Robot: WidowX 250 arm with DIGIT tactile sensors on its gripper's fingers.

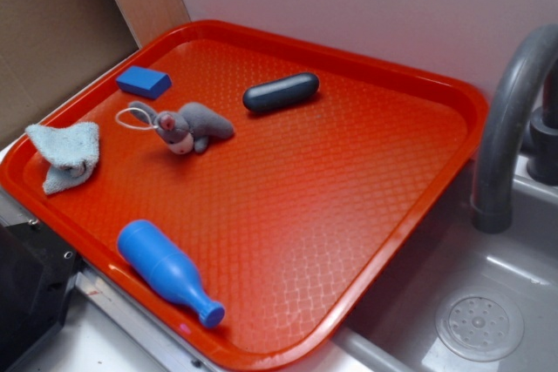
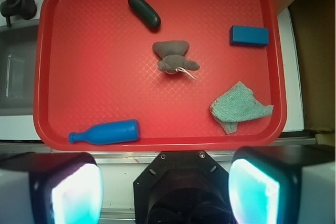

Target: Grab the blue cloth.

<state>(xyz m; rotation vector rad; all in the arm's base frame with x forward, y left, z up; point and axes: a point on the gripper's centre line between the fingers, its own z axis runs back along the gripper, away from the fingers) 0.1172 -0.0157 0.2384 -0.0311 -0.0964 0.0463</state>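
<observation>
Wide-spread and empty, the gripper is seen at the bottom edge of the wrist view, short of the red tray. Beyond it, the blue cloth is found crumpled in the tray's lower right, untouched. Farther up, the grey plush mouse is seen mid-frame.

Plastic, plush and towel cloth on a textured tray

The tray is glossy red plastic with a fine embossed pattern; the cloth is pale, fuzzy towel fabric; the mouse is soft grey plush; the bottle is smooth blue plastic; the capsule is dark, slightly shiny.
</observation>
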